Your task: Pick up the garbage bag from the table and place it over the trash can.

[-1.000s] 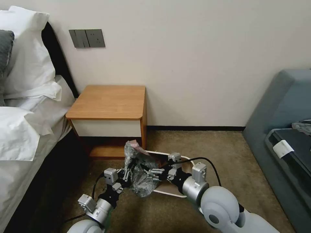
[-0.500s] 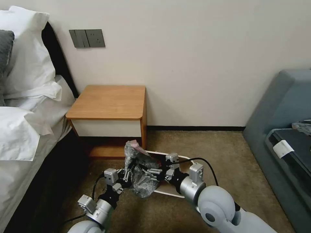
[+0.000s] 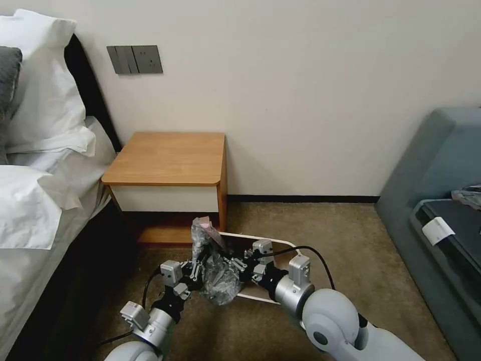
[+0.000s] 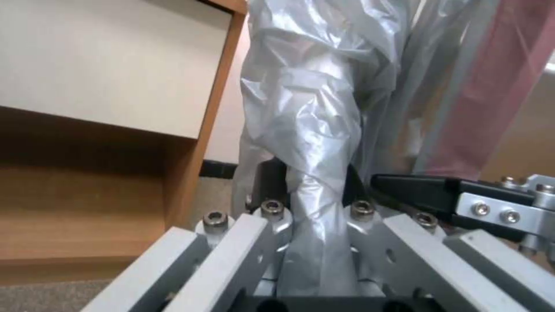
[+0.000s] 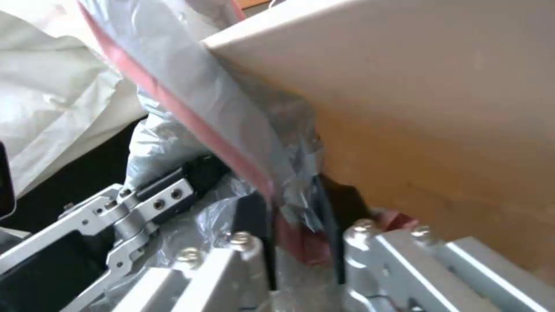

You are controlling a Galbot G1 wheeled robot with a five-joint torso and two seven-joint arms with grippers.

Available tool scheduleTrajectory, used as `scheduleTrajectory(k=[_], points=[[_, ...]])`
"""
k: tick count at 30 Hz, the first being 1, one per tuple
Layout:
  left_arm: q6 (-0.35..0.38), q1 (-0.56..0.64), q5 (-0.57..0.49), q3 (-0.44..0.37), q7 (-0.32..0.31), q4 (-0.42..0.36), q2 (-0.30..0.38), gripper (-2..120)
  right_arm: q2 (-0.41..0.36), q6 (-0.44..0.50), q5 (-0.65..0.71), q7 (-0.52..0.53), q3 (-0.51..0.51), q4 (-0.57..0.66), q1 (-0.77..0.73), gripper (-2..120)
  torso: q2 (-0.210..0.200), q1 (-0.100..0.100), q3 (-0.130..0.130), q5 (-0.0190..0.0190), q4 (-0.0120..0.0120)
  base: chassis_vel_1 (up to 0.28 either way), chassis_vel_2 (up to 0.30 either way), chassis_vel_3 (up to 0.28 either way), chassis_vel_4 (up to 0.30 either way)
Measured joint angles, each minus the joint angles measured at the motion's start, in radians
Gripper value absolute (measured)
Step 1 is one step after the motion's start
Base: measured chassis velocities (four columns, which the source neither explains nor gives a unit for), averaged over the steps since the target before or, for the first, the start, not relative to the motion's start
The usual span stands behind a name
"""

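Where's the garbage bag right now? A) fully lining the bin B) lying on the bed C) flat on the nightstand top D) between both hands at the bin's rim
D: the garbage bag is bunched between the left hand and the right hand, the left shut on it and the right still closing, at the near-left rim of the trash can; the table top is bare.

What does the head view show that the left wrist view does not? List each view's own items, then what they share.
Head view alone: the table's wooden top, the trash can on the carpet, the bed's white pillows and the wall switches.

Left wrist view alone: the close-up of the left gripper shut on a twisted neck of the garbage bag.

Both: the garbage bag between both grippers, the right gripper reaching in beside the left, and the table's white drawer front.
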Motion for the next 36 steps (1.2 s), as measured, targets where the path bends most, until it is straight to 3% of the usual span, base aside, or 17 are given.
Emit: scheduleTrajectory(k=[6,19,27,36], points=[[0.0,-0.001,-0.001,0.0,-0.007,0.001,0.0,3,0.0,0.007,-0.013,0.001,-0.001,-0.001,-0.003,0,0.0,0.0,0.0,0.0,0.0,0.0,0.0,0.0,0.0],[0.028,-0.004,0.061,0.002,-0.067,0.004,-0.001,3,-0.006,0.125,-0.117,-0.058,-0.003,0.074,-0.039,0,0.0,0.0,0.0,0.0,0.0,0.0,0.0,0.0,0.0],[0.014,-0.006,0.097,0.004,-0.066,0.006,-0.003,3,-0.018,0.144,-0.123,-0.064,0.03,0.088,-0.021,0,0.0,0.0,0.0,0.0001,0.0,0.0,0.0,0.0,0.0],[-0.19,-0.004,0.239,-0.004,0.017,0.054,-0.004,3,-0.098,0.138,-0.089,-0.056,0.112,0.073,0.01,0,0.0,0.0,0.0,0.0003,0.0001,0.0,0.0,0.0,0.0]])
